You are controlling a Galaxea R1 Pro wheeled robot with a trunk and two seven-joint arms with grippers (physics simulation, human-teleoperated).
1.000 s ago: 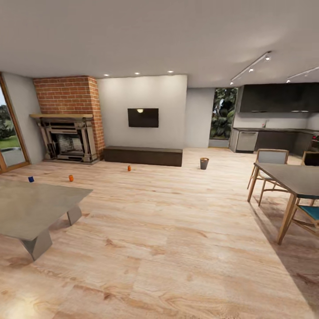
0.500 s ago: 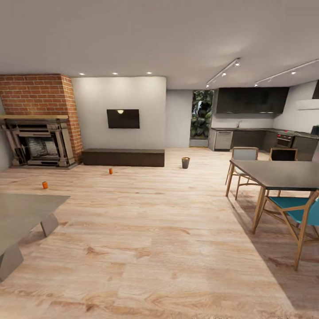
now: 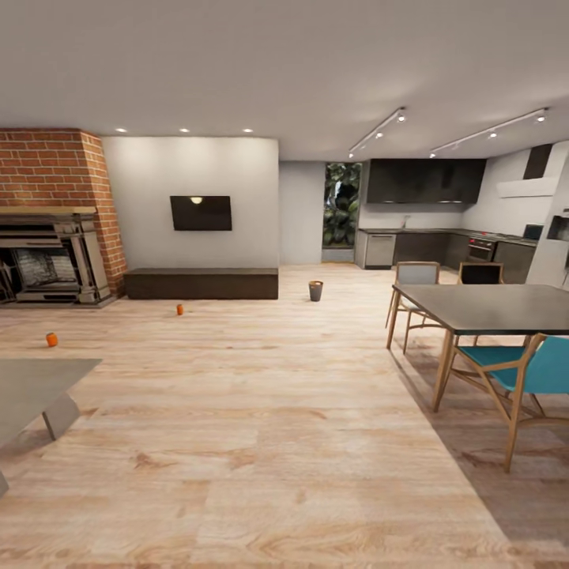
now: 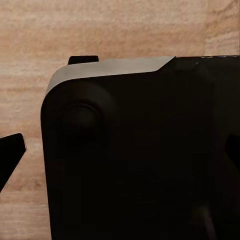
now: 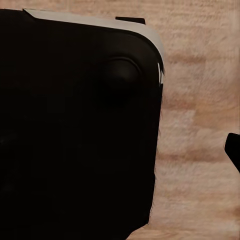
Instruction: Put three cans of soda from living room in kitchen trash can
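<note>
Head view: tash can (image 3: 316, 291) beyond two orange cans (image 3: 51, 339).

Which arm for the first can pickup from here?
Left, tentatively: both visible orange cans sit on the floor left of centre, on the left arm's side. The bin stands ahead, so the robot must drive closer first.

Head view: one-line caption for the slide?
Two orange cans on plank floor, bin standing beyond toward the kitchen, dining table at right.
</note>
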